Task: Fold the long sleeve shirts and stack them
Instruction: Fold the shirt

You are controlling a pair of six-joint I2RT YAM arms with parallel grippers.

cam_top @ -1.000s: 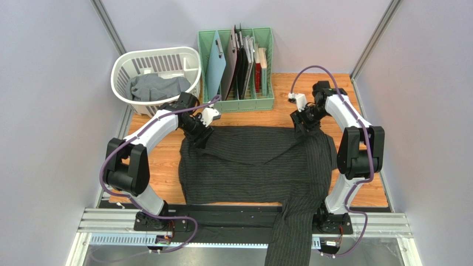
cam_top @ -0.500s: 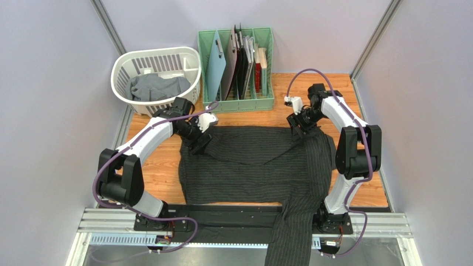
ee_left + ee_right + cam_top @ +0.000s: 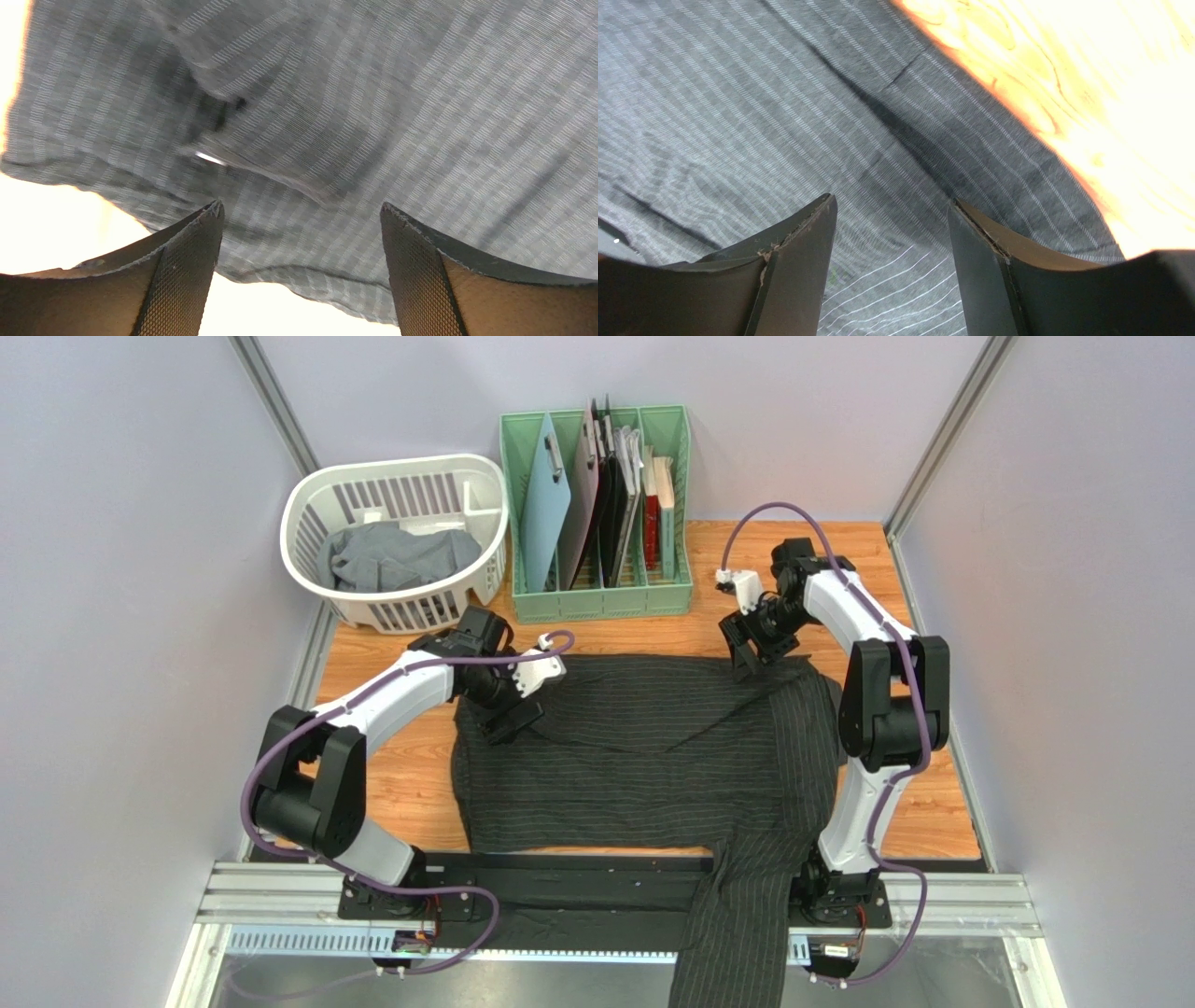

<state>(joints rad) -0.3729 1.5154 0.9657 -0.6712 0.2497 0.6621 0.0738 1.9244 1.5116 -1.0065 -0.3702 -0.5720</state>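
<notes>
Two shirts: black pinstriped shirt [image 3: 631, 749] spread on the desk [image 3: 400, 784], grey shirt [image 3: 400, 556] bunched in basket [image 3: 316, 493]; left fingers [image 3: 184, 273] and right fingers [image 3: 801, 269] apart.

Wide-spread dark fingers [image 3: 182, 273] of the left gripper [image 3: 300, 207], nothing between them, over the pinstriped shirt [image 3: 421, 105], a raised fold [image 3: 281, 178] crossing the cloth, glaring bright table [image 3: 49, 224] beyond the shirt's edge
</notes>
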